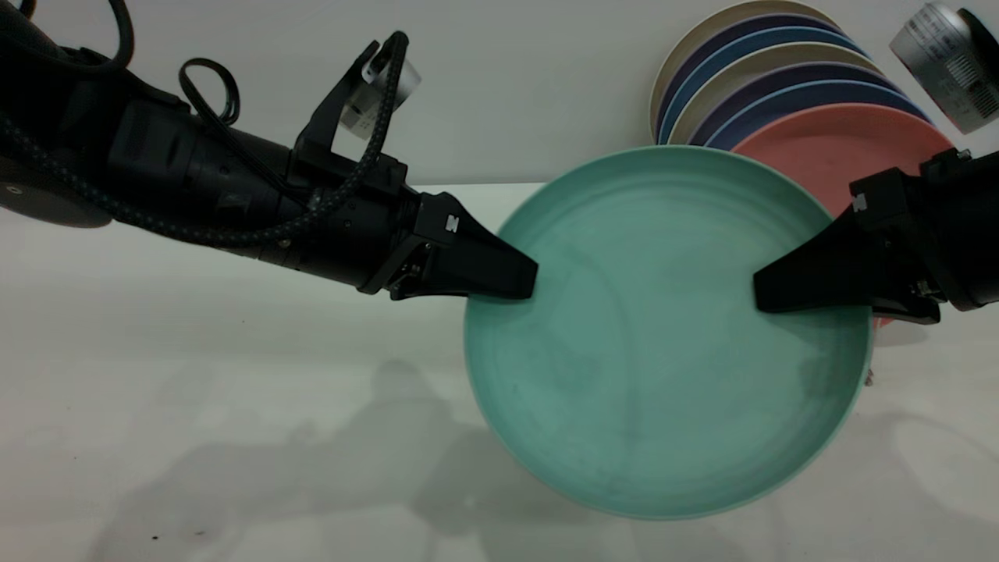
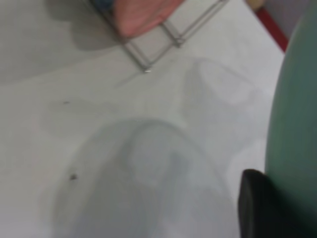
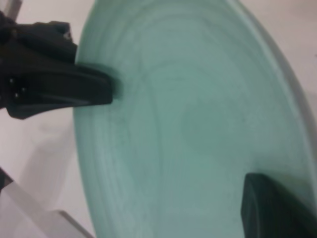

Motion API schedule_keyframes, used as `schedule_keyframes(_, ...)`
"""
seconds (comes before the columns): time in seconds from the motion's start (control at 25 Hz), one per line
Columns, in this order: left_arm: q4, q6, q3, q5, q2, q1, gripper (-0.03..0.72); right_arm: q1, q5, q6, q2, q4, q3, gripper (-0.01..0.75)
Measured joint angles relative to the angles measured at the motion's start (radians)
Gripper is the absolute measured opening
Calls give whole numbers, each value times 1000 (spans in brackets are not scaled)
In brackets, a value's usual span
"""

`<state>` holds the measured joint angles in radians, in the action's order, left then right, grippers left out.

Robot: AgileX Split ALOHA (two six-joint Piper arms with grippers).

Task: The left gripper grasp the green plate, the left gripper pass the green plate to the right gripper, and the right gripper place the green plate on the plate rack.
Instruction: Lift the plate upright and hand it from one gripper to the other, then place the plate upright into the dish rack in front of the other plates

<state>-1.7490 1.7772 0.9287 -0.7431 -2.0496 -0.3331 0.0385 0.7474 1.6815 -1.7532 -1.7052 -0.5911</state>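
Note:
The green plate (image 1: 663, 336) hangs above the table, its face turned toward the exterior camera. My left gripper (image 1: 531, 285) is opening at its left rim, one black finger (image 2: 257, 203) lying against the plate (image 2: 297, 114). My right gripper (image 1: 759, 297) is clamped on the opposite rim, with one finger (image 3: 272, 208) flat on the plate's face (image 3: 198, 124); its other finger is behind the plate. The left gripper (image 3: 106, 89) also shows across the plate in the right wrist view. The plate rack (image 2: 148, 62) stands on the table behind the plate.
A salmon-pink plate (image 1: 843, 148) stands upright in the rack, with several blue, purple and cream plates (image 1: 780, 86) behind it at the back right. The pink plate (image 2: 143, 17) sits between the rack wires. A red strip (image 2: 272, 29) lies beyond the rack.

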Motion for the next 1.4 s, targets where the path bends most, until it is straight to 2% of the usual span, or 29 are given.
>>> schedule_keyframes(0.28,71,0,2,-63,0,-1,514,1,18,0,0,19,0,91)
schedule_keyframes(0.44,145,-11,6,-81,1,4,608,2,17,3,0,28,0,91)
schedule_keyframes(0.64,264,-71,6,-113,1,61,617,2,15,3,0,30,0,91)
schedule_keyframes(0.92,346,-123,6,-187,1,185,601,2,15,3,0,39,0,91)
schedule_keyframes(1.12,457,-181,6,-232,1,254,591,2,15,8,0,40,0,91)
schedule_keyframes(1.24,563,-290,22,-222,1,283,591,2,14,26,0,68,-8,91)
schedule_keyframes(1.4,780,-574,78,-169,1,291,591,2,13,6,0,209,-70,91)
